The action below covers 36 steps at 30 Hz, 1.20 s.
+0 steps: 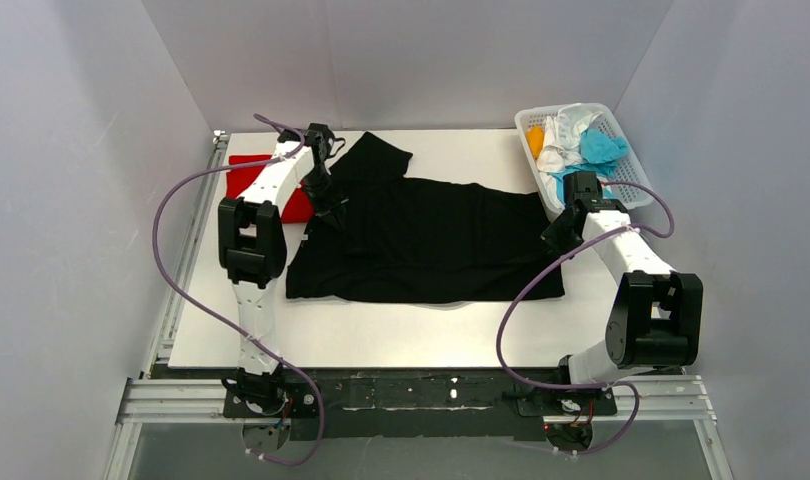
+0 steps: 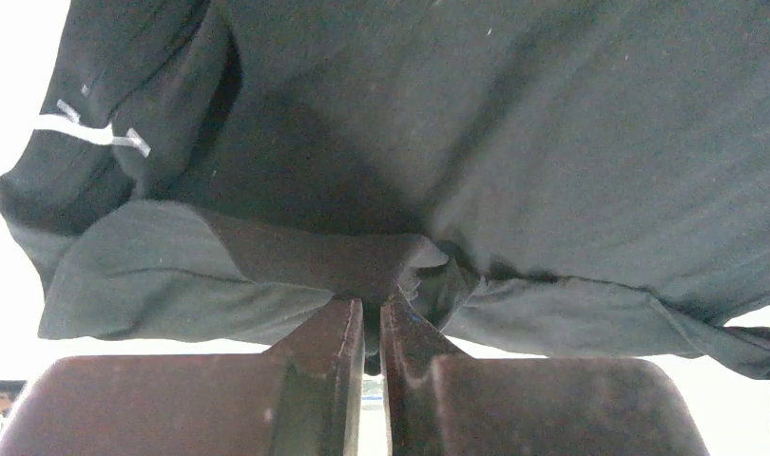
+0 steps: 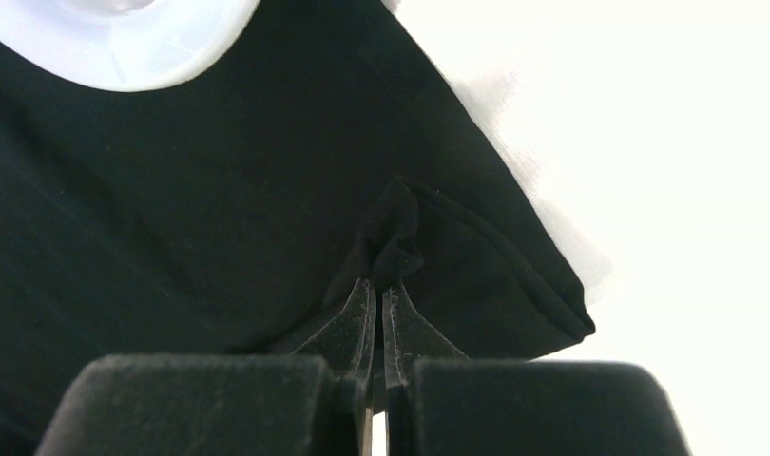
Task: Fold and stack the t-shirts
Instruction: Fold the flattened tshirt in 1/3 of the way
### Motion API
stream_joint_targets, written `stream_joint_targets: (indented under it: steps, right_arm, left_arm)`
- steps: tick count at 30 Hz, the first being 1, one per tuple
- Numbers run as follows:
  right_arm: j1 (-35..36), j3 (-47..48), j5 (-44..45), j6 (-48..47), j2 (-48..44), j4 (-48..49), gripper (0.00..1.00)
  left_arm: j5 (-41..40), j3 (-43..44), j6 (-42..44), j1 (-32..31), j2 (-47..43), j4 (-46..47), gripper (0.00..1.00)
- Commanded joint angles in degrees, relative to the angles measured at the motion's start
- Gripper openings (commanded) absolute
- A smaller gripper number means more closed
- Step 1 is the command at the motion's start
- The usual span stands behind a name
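- Currently the table (image 1: 381,345) carries one open job. The black t-shirt (image 1: 431,240) lies spread across its middle, one sleeve pointing at the far edge and the near hem roughly straight.
- The basket (image 1: 529,120) sits at the far right corner, hard against the shirt's right end; I cannot tell whether they overlap. It holds bundled cloths (image 1: 581,145) in cyan, white and orange.
- The red t-shirt (image 1: 243,175) lies flat at the far left, partly under the left arm and just beside the black one.
- The left gripper (image 2: 372,318) is clenched on a bunched fold at the shirt's left side, near the sleeve. Cloth hangs slack on either side of the pinch.
- The right gripper (image 3: 379,285) is clamped on a small peak of cloth at the right end, with the shirt's corner just beyond it.
- Judgement: the step in hand is a fold of the black shirt, with both ends pinched.
- To do it well:
  - Raise both pinches together and level.
  - Hold the span taut so the middle does not sag or crease.
  - Carry the edge across in one sweep and lay it square on the opposite edge before letting go.
- Risks:
  - The right arm works tight to the basket and could snag the rim.
  - The left could drag the red shirt.
  - Both pinches are thin, and I cannot tell how many layers each holds.
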Motion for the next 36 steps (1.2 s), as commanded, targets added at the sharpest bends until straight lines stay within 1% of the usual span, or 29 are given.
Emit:
stream_joint_targets:
  steps: [1, 4, 6, 8, 12, 14, 16, 19, 24, 31, 32, 33, 34, 35, 36]
  right_arm:
    - [-0.32, 1.15, -0.85, -2.93, 0.22, 3.83, 0.01]
    - [-0.33, -0.41, -3.24, -4.64, -0.46, 4.83, 0.01]
    - [-0.33, -1.99, -3.72, -5.46, -2.53, 4.95, 0.01]
    - [-0.76, -4.1, -3.35, -5.45, -5.53, 4.73, 0.01]
    - [-1.25, -7.96, -3.78, -4.28, -12.53, 4.26, 0.01]
    - [-1.29, -9.39, -4.03, -3.79, -15.73, 3.05, 0.01]
    - [-1.26, -10.43, -3.75, -3.76, -18.43, 1.67, 0.01]
    - [-1.26, -11.03, -3.13, -4.57, -20.16, 0.5, 0.01]
    - [-1.24, -9.3, -3.44, -5.67, -18.21, -0.24, 0.01]
    - [-1.28, -6.77, -2.03, -5.28, -12.02, 4.55, 0.01]
    - [-1.28, -5.7, -0.92, -5.19, -10.55, 4.58, 0.01]
    - [-1.24, -4.62, 0.54, -4.76, -8.91, 4.39, 0.01]
    - [-1.25, -3.22, 2.31, -4.3, -7.49, 4.01, 0.01]
    - [-1.28, -1.63, 3.71, -4.0, -6.19, 3.29, 0.06]
    - [-1.28, 0.21, 4.72, -3.92, -5.06, 2.43, 0.15]
  left_arm:
    - [1.59, 4.58, 4.72, -0.05, 3.03, -6.59, 0.03]
    - [1.41, 6.99, 6.41, -0.07, 3.76, -6.6, 0.0]
    - [1.54, 6.41, 7.27, -0.1, 2.33, -6.58, 0.0]
    - [0.9, 3.44, 7.19, -0.2, -0.47, -6.23, 0.0]
    - [0.57, -6.64, 7.04, -0.23, -7.69, -3.93, 0.0]
    - [-1.29, -10.08, 6.99, -0.23, -11.97, -3.06, 0.0]
    - [-3.13, -11.53, 7.04, -0.23, -14.64, -2.43, 0.0]
    - [-4.87, -11.02, 7.2, -0.23, -16.66, -1.98, 0.0]
    - [-6.76, -5.77, 7.94, -0.13, -13.84, -2.62, 0.0]
    - [-2.94, 3.19, 7.97, -0.09, -2.84, -2.02, 0.0]
    - [-2.7, 4.5, 8.05, -0.13, -1.01, -1.66, 0.02]
    - [-2.83, 6.11, 8.18, -0.11, 0.82, -1.6, 0.11]
    - [-2.97, 7.93, 8.32, -0.06, 2.61, -1.99, 0.17]
    - [-3.31, 10.09, 8.53, -0.07, 4.22, -2.6, 0.2]
    - [-3.58, 12.08, 8.69, -0.09, 5.76, -3.4, 0.27]
